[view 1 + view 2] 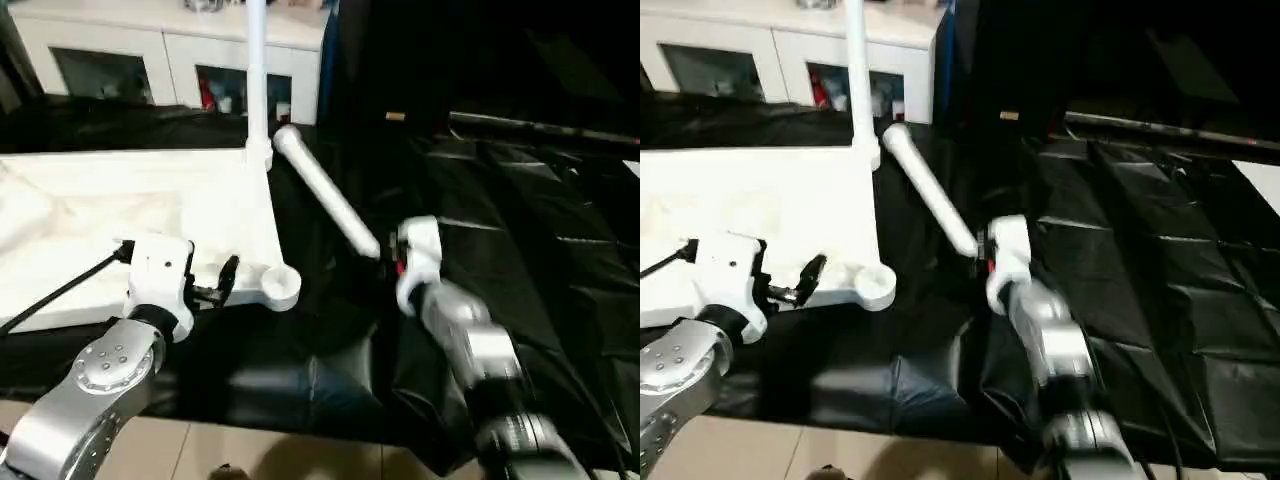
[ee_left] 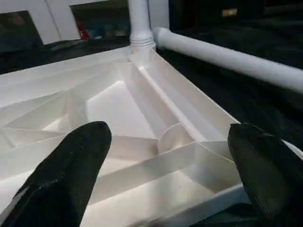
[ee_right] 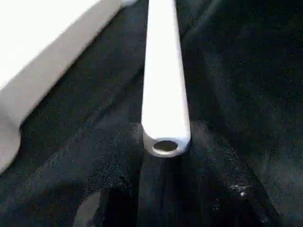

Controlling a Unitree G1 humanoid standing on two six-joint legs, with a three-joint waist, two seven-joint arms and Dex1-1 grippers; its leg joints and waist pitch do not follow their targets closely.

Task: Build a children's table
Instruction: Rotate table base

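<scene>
Gripping a smooth hollow tapered leg (image 3: 164,90) in our right tool (image 3: 165,156); left tool (image 2: 161,175) wide over ribbed tabletop (image 2: 118,104).

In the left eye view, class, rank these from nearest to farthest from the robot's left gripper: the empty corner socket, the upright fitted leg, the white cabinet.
1. The empty corner socket, just beside the left gripper at the tabletop's near corner.
2. The upright fitted leg, at the tabletop's far corner.
3. The white cabinet, behind the table, farthest.
</scene>
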